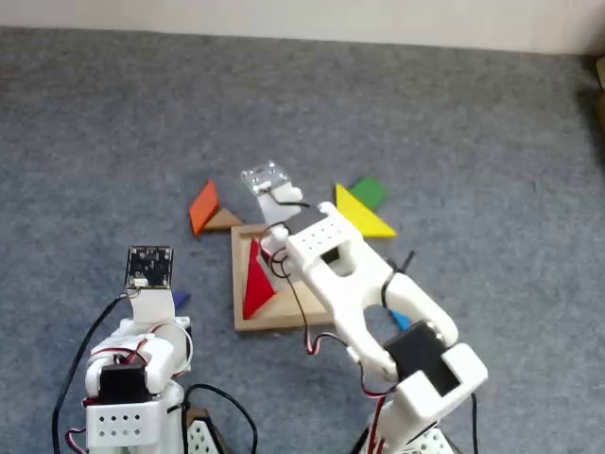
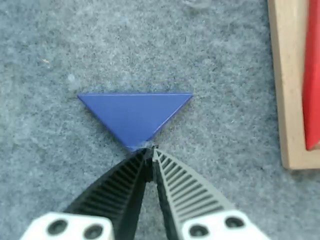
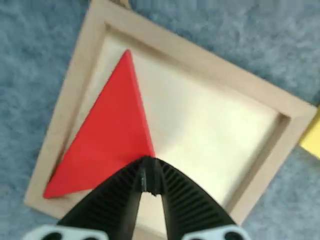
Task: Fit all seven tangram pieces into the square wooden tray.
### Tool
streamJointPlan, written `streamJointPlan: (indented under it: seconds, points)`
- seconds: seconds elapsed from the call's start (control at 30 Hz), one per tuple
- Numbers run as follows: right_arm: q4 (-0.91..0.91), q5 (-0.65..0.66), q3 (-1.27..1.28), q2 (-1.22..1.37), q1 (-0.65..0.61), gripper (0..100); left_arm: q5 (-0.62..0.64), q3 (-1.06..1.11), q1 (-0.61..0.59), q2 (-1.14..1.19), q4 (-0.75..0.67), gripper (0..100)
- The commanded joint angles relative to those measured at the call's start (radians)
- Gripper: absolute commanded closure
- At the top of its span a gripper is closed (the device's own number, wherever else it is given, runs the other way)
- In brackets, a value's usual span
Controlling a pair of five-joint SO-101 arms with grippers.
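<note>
The square wooden tray (image 1: 248,323) (image 3: 190,47) lies in the middle of the carpet with a red triangle (image 1: 257,279) (image 3: 107,137) held over it along one side. My right gripper (image 3: 148,161) is shut on one corner of the red triangle. A dark blue triangle (image 2: 134,112) (image 1: 181,299) lies on the carpet beside the tray (image 2: 287,85). My left gripper (image 2: 150,149) is shut, with its tips at that triangle's nearest corner.
Behind the tray lie an orange parallelogram (image 1: 203,206) and a brown triangle (image 1: 225,220), touching each other. A yellow triangle (image 1: 364,214) (image 3: 312,135) and a green piece (image 1: 370,192) are at the back right. A light blue piece (image 1: 400,320) peeks from under the right arm.
</note>
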Motion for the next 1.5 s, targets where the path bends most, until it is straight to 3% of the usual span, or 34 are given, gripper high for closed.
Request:
streamJointPlan:
  seconds: [0.0,0.33,0.57,0.7,0.8,1.0,1.47]
  points:
    - [-0.022,-0.018,-0.061,0.002,-0.051,99.3,-0.008,0.021,-0.012,-0.035,0.005,99]
    - [-0.05,-0.02,-0.067,-0.018,-0.054,99.3,-0.008,0.021,-0.012,-0.035,0.005,99]
    - [0.035,-0.006,-0.062,-0.303,0.11,98.1,-0.008,0.021,-0.012,-0.035,0.005,99]
    - [0.056,0.058,-0.059,-0.367,0.234,84.7,-0.008,0.021,-0.012,-0.035,0.005,99]
    - [0.056,0.063,-0.061,-0.321,0.297,77.4,-0.008,0.021,-0.012,-0.035,0.005,99]
    - [0.073,0.098,-0.174,-0.124,0.351,77.1,-0.008,0.021,-0.012,-0.035,0.005,99]
    - [0.28,0.1,-0.766,0.367,0.387,76.7,-0.008,0.021,-0.012,-0.035,0.005,99]
